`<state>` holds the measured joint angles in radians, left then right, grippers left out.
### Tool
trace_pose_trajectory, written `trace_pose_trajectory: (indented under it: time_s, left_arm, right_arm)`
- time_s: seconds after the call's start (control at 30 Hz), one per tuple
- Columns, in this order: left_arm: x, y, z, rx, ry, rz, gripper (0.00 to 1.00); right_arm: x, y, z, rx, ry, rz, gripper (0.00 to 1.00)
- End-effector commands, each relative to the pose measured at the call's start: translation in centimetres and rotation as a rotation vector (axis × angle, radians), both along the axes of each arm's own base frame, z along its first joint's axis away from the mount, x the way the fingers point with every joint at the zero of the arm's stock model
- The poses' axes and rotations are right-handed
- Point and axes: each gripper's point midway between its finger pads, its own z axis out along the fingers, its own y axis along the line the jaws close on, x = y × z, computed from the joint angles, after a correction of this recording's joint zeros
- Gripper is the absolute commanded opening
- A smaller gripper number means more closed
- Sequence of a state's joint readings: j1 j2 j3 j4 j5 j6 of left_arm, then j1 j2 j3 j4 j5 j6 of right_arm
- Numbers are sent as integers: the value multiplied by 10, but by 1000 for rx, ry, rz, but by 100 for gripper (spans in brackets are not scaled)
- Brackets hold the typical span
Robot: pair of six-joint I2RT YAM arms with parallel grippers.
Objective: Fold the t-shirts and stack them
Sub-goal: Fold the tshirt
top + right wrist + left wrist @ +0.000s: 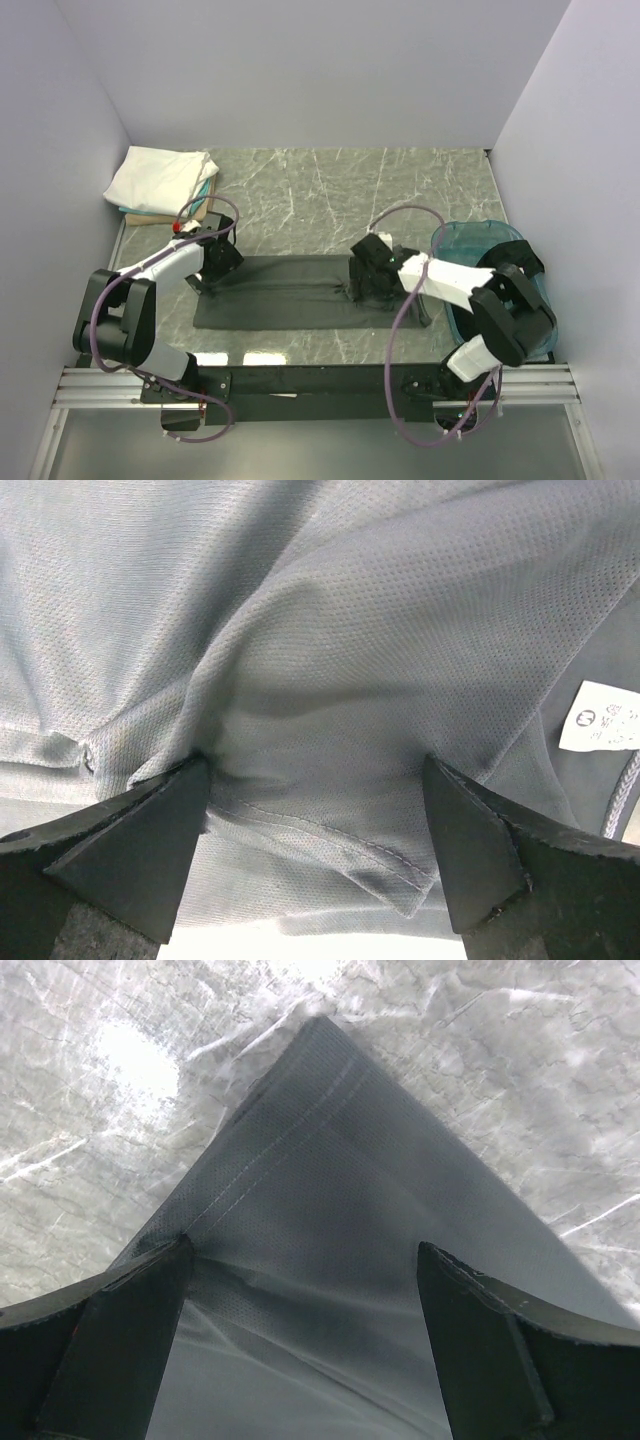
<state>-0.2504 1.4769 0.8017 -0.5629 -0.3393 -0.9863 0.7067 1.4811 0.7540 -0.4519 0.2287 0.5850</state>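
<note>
Bin point(462, 236): teal plastic, stood at the right edge of the bench point(330, 190). The right arm crossed over it and hid most of it, so its contents could not be made out.

Dark grey t-shirt point(285, 290): lay flat on the middle of the bench, folded into a long strip running left to right.

White t-shirt point(155, 178): folded, on top of a small pile at the far left corner. A teal t-shirt point(209, 186) showed only as an edge beneath it; the lower layers were hard to tell apart.

Left claw point(305, 1245): spread wide over the left end of the dark strip, at a folded corner, pinching nothing.

Right claw point(315, 765): spread wide over rumpled cloth and a stitched hem at the right end of the strip, gripping nothing. A white label point(600, 718) sat at the right edge of its wrist view, cut off by the frame, its print too small to read.

Whether either claw's tips touched the cloth could not be told.
</note>
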Motion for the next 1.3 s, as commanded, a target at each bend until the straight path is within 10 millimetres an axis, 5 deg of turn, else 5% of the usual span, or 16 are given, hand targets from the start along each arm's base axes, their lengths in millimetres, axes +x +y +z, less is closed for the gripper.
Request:
trace_pose_trajectory:
  time_s: [0.0, 0.17, 0.3, 0.37, 0.53, 0.77, 0.93, 1.1, 1.27]
  left_arm:
    - [1, 4, 6, 24, -3, 16, 99]
    - [-17, 4, 6, 1, 38, 43, 99]
    - [-57, 0, -4, -65, 64, 66, 99]
    - [-73, 10, 6, -41, 52, 113, 99]
    - [-60, 2, 53, -91, -116, 100, 99]
    - [-38, 7, 103, -54, -220, 91, 99]
    - [-32, -12, 103, -127, -229, 17, 100]
    - [-34, -39, 81, -226, -222, -98, 99]
    - [-35, -45, 55, -228, -159, -124, 99]
  right_arm:
    - [33, -2, 1, -7, -3, 48, 93]
    - [82, 17, 16, 92, -25, 147, 93]
    - [111, 21, 23, 56, -46, 189, 93]
    - [118, 19, 36, 22, -39, 166, 93]
    - [103, 13, 91, 54, -137, 126, 93]
    - [53, 1, 107, 149, -180, 108, 94]
    - [54, 34, 116, 329, -190, 127, 94]
    - [53, 78, 113, 529, -146, 224, 89]
    - [80, 75, 79, 411, -117, 180, 87]
